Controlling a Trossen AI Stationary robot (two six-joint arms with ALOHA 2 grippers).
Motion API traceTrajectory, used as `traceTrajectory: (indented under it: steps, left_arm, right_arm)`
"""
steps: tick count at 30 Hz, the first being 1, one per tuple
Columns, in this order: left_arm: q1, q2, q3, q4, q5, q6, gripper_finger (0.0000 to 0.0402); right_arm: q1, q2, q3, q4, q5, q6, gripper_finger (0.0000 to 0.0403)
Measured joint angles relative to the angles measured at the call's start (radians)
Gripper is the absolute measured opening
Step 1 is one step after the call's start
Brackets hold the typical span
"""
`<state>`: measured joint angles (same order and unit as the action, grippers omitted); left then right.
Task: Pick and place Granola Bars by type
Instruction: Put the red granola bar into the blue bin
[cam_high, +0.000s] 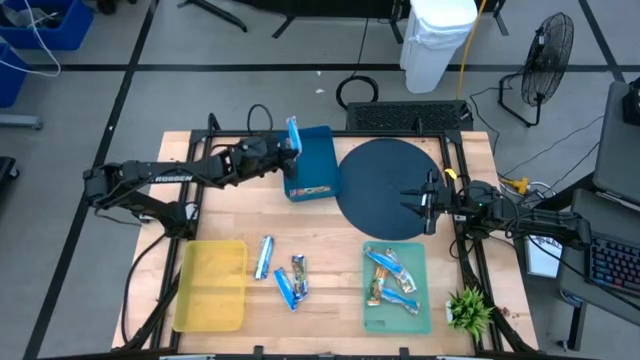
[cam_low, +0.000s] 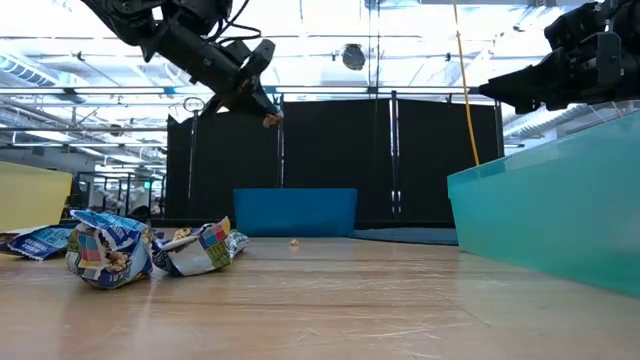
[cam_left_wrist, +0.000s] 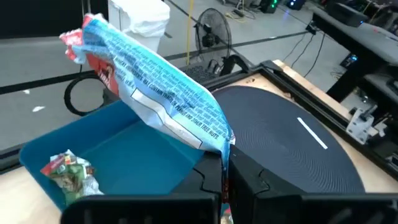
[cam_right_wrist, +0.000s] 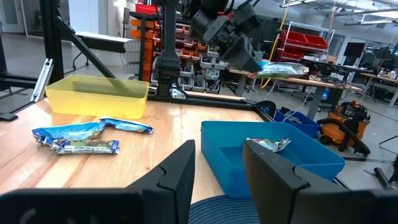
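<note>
Where the blue tray (cam_high: 318, 160) stands at the far side of the tabletop (cam_high: 320, 270), the following is recorded.

Left pincer (cam_high: 288, 152): held above the blue tray, its fingers pressed together on one blue-and-white granola bar (cam_left_wrist: 155, 93) (the bar is gripped at one end and sticks up at a slant).
Blue tray contents: one crumpled red-green-and-white bar (cam_left_wrist: 69, 172) and another bar are seen lying inside.
Right pincer (cam_high: 428, 202): held over the edge of the dark round mat (cam_high: 385, 188), fingers spread, nothing between them.
Loose bars (cam_high: 282, 270): three blue-and-white bars are laid on the bare wood, just beside the yellow tray (cam_high: 210, 285).
Green tray (cam_high: 398, 312): several bars (cam_high: 390, 278) are piled inside.
</note>
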<state>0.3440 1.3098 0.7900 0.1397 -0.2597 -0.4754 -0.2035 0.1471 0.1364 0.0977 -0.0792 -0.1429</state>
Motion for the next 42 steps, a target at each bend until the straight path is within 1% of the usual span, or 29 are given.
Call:
traceTrajectory:
  steps: [6,10,14,19,24,28,33,38,42]
  left_arm:
    - [0.003,0.042,0.053,-0.059,-0.002,0.017,0.0009]
    - [0.001,0.105,0.094,-0.068,-0.002,0.040,0.0005]
    - [0.002,0.176,0.119,-0.074,-0.001,0.048,0.0010]
    - [0.003,0.254,0.125,-0.071,0.022,0.034,0.0005]
    - [0.003,0.306,0.125,-0.069,0.034,0.000,0.0015]
    - [0.003,0.329,0.125,-0.063,0.051,-0.006,0.0006]
    - [0.001,0.329,0.124,-0.066,0.052,-0.009,0.0018]
    - [0.001,0.329,0.124,-0.066,0.052,-0.005,0.0006]
    - [0.001,0.329,0.124,-0.067,0.052,-0.005,0.0015]
  right_arm:
    - [0.000,0.000,0.000,0.000,0.000,0.000,0.0125]
    - [0.000,0.000,0.000,0.000,0.000,0.000,0.0125]
    - [0.000,0.000,0.000,0.000,0.000,0.000,0.0125]
    - [0.000,0.000,0.000,0.000,0.000,0.000,0.0125]
    - [0.000,0.000,0.000,0.000,0.000,0.000,0.0125]
    - [0.000,0.000,0.000,0.000,0.000,0.000,0.0125]
    - [0.000,0.000,0.000,0.000,0.000,0.000,0.0125]
    - [0.000,0.000,0.000,0.000,0.000,0.000,0.0125]
    - [0.000,0.000,0.000,0.000,0.000,0.000,0.0125]
